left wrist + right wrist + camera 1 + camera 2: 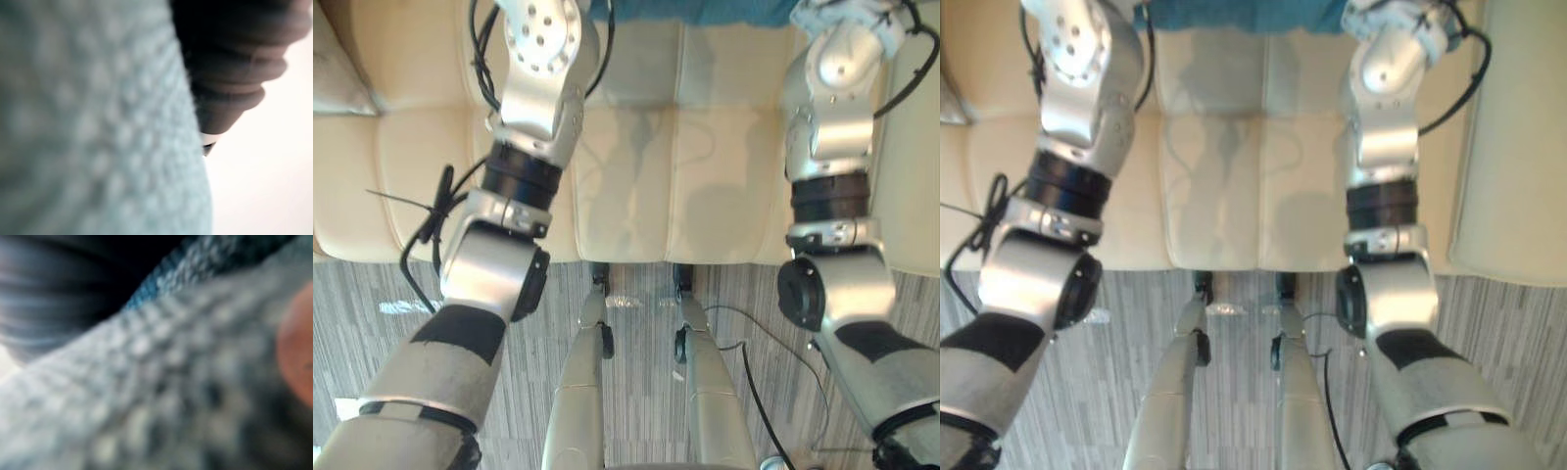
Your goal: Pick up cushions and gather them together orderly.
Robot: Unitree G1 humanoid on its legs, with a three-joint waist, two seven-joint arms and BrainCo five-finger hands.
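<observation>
No lettering, number or sign is legible on the teal cushion or cream sofa.

1. A cream sofa with stitched seat panels stands on a grey striped floor.
2. A teal cushion is held up between the robot's two grippers.
3. A pale grey cushion rests on the seat at the robot's far left.
</observation>
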